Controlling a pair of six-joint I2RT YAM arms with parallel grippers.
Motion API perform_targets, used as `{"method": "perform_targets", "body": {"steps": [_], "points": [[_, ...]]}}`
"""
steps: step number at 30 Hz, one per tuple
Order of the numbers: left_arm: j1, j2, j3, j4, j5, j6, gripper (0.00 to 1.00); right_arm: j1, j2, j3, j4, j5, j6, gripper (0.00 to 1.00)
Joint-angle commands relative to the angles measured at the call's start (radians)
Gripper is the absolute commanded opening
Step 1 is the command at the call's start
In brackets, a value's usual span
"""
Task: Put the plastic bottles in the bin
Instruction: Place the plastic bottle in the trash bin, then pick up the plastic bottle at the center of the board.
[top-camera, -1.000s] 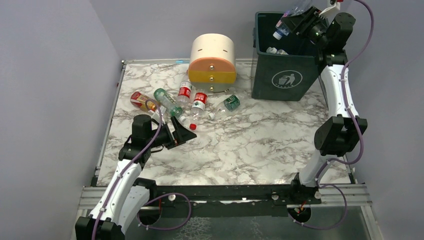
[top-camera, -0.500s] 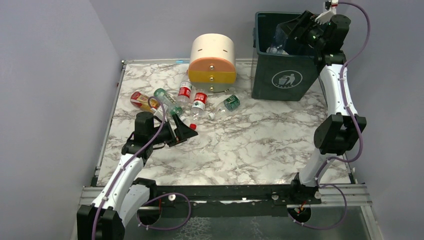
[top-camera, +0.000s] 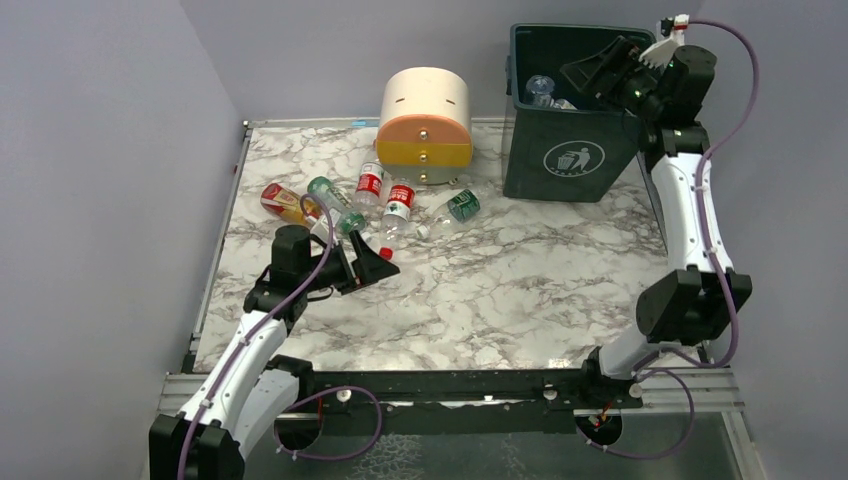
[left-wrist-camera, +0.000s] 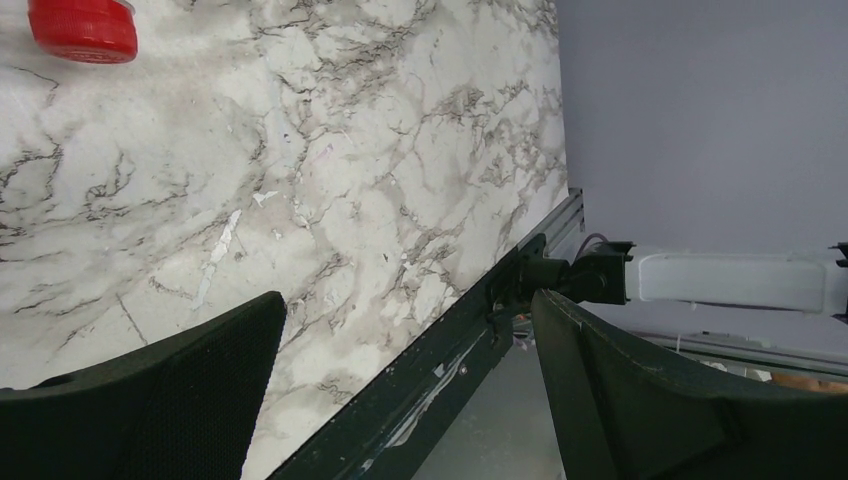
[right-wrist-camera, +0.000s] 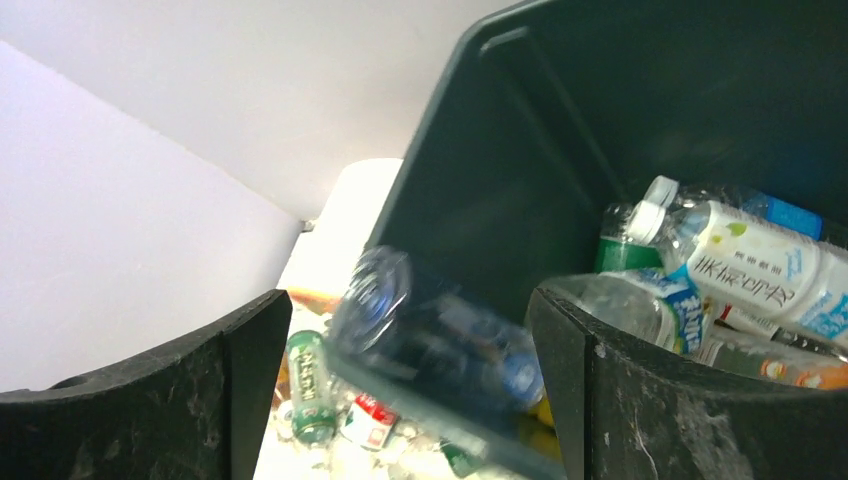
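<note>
R fingers (top-camera: 597, 72) stood wide apart over the bin (top-camera: 570, 158), gripping nothing. We saw a blurred bottle (right-wrist-camera: 440, 335) below them at the rim, w/ other bottles (right-wrist-camera: 745, 262) piled inside. L fingers (top-camera: 372, 263) gaped fully, empty, low over the counter (top-camera: 520, 290), nr several loose bottles (top-camera: 398, 205).

You've got a smooth marble-print table top (top-camera: 500, 280) with a faint sheen. The bin (top-camera: 570, 150) is matt dark green plastic, the bottles (top-camera: 398, 205) clear glossy plastic. Your left gripper (left-wrist-camera: 408, 298) fingers (left-wrist-camera: 170, 400) look matt black and fine-grained; right gripper (right-wrist-camera: 408, 295) fingers (right-wrist-camera: 150, 400) look black, scuffed, speckled.
</note>
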Motion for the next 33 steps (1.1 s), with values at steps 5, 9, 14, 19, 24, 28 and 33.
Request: {"method": "perform_targets", "body": {"steps": [5,9,14,19,24,28,33], "points": [[-0.032,-0.027,0.056,0.003,-0.050,0.021,0.99,-0.005,-0.314,-0.219,0.023,-0.086,0.060,0.92],[-0.048,0.043,0.130,0.000,-0.089,0.089,0.99,-0.004,-0.426,-0.341,0.033,-0.161,0.098,0.93],[-0.089,0.184,0.213,0.082,-0.177,0.181,0.99,-0.004,-0.545,-0.496,0.032,-0.249,0.131,0.93],[-0.178,0.404,0.309,0.223,-0.297,0.261,0.99,-0.004,-0.609,-0.609,0.016,-0.290,0.138,0.93],[-0.285,0.668,0.467,0.303,-0.430,0.378,0.99,-0.001,-0.640,-0.715,0.043,-0.286,0.152,0.93],[-0.311,0.837,0.575,0.351,-0.495,0.464,0.99,0.002,-0.644,-0.793,0.087,-0.280,0.169,0.93],[-0.333,1.013,0.699,0.370,-0.548,0.578,0.99,0.003,-0.637,-0.853,0.113,-0.268,0.169,0.93]]}}
